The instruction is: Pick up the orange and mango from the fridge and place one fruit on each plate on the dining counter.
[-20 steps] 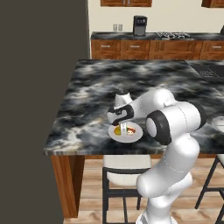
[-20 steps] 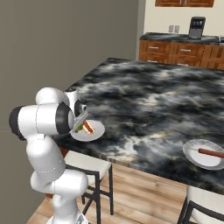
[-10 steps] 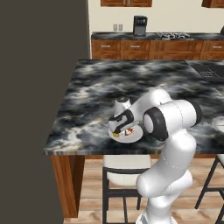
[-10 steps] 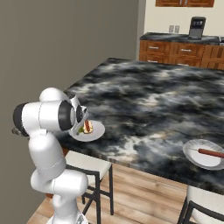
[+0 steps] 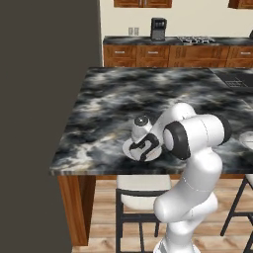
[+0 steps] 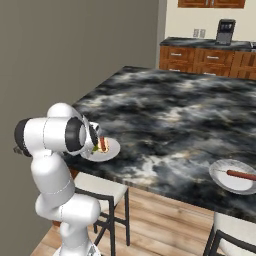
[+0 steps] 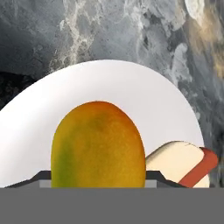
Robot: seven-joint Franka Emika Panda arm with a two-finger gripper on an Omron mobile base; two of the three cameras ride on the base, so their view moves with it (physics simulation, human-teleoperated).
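Clamped on the mango (image 7: 98, 146), the claw (image 5: 144, 149) hangs low over the near-left plate (image 5: 129, 149) on the dining counter (image 5: 148, 94), with the fruit poised above the plate's white face just left of the red-and-tan sausage strip (image 7: 188, 168). From the hand camera the mango looks close to the plate, though whether it touches yet cannot be told. Done well, this step likely calls for lowering straight down until the fruit rests on bare plate clear of the sausage, then parting the fingers slowly so the oval does not roll toward the near rim and off the counter edge; a straight lift afterwards should avoid nudging it. To the right, the second plate (image 6: 232, 176) with its own sausage sits well apart near the counter's right end, bearing no fruit. The arm folds tightly forward from its base beside the stool (image 5: 140, 190), elbow bulging right and wrist bent down and left over the near edge.
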